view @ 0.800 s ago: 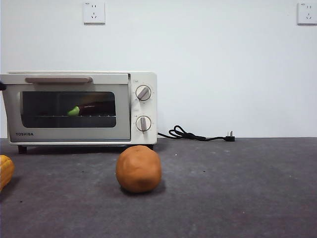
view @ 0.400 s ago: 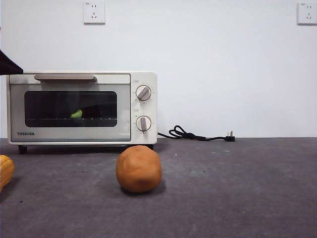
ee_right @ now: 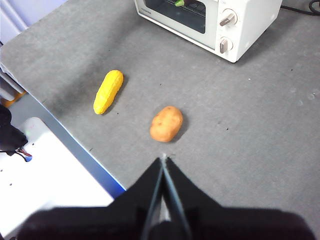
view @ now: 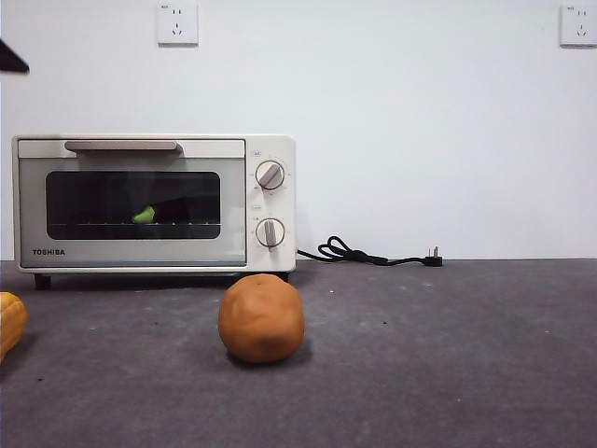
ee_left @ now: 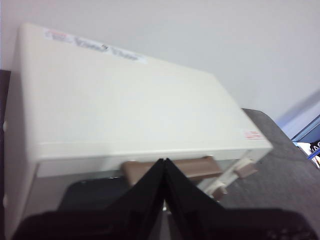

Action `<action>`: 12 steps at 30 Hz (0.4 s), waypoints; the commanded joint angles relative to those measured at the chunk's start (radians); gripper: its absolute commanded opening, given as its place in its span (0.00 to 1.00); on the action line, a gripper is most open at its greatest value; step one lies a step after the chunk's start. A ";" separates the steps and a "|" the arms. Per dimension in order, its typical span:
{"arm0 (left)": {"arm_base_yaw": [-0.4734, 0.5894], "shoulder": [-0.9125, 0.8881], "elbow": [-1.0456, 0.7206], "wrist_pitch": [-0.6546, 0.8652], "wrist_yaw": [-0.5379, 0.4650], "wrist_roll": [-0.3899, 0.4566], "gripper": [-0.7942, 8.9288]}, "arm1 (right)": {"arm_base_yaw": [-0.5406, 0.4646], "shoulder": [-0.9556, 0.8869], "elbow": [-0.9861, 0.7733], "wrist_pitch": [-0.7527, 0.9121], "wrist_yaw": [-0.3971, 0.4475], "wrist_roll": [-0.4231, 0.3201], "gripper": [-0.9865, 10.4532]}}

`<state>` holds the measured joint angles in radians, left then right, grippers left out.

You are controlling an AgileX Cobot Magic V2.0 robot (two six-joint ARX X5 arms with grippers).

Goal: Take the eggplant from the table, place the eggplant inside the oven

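Two tools sit clenched and empty: the left tool (ee_left: 164,162) above the oven (view: 154,203), the right tool (ee_right: 163,159) high over the table (view: 448,355). Behind the shut door, frame's left, lies the eggplant (view: 145,216).

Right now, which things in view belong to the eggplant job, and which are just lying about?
Job:
- eggplant, green cap showing behind the glass
- oven, door shut
- table
- left claw, shut, above the oven

Lying about:
- brown potato
- yellow corn
- power cord, unplugged
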<state>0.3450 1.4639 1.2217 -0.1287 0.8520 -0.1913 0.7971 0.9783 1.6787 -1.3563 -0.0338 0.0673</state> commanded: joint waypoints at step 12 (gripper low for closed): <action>-0.135 -0.424 -0.002 -0.428 -0.188 0.094 0.08 | 0.000 0.000 -0.008 -0.023 0.000 0.008 0.09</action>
<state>0.2150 1.0519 1.2217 -0.5499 0.6712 -0.1196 0.7971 0.9787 1.6787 -1.3563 -0.0338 0.0673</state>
